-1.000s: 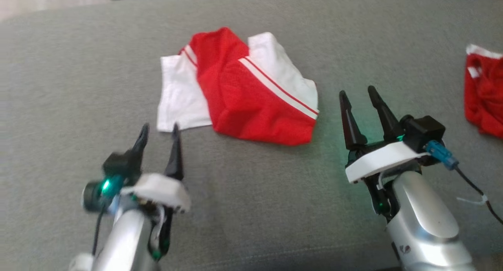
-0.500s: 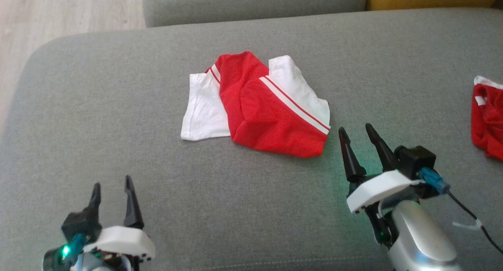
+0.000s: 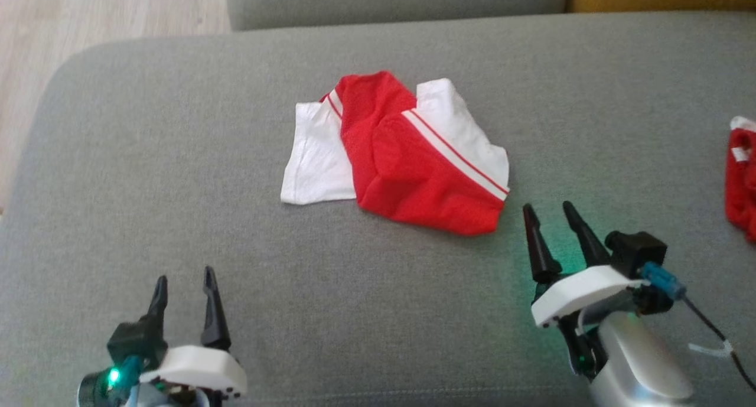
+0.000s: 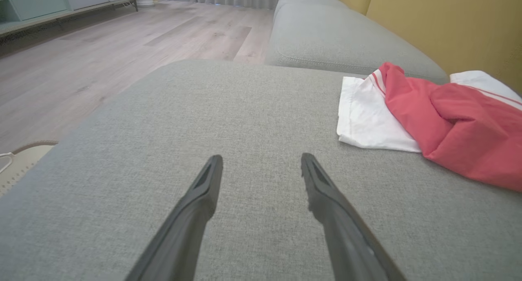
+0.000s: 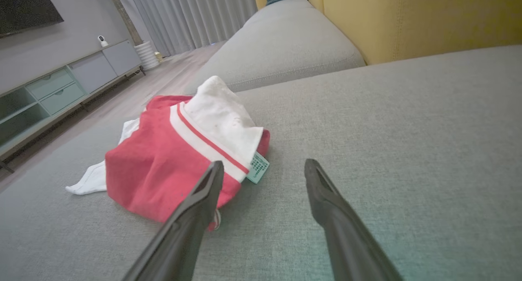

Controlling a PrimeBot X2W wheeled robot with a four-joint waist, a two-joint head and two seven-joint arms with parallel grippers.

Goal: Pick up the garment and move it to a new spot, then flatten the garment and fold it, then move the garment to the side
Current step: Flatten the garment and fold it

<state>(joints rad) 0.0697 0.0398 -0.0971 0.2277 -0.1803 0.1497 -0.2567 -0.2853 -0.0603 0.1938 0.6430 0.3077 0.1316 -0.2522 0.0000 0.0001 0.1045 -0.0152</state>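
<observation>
**Garment at rest on a grey cushion.** The red-and-white garment (image 3: 407, 159) lies in a loose folded bundle on the grey cushion (image 3: 147, 159). It sits nearer the far edge than the near one, about midway between the left and right sides, and neither gripper touches it. The left gripper (image 3: 184, 276) is poised by the near edge toward the left corner, well apart from the garment, its fingers spread and empty. The right gripper (image 3: 548, 208) stands just beside the garment's near right corner, its fingers also spread and empty. A small pale-green label (image 5: 258, 167) sticks out from the hem on that side. A second red cloth (image 3: 743, 182) lies toward the cushion's right side. Wooden floor (image 3: 88, 17) lies past the far left corner.
</observation>
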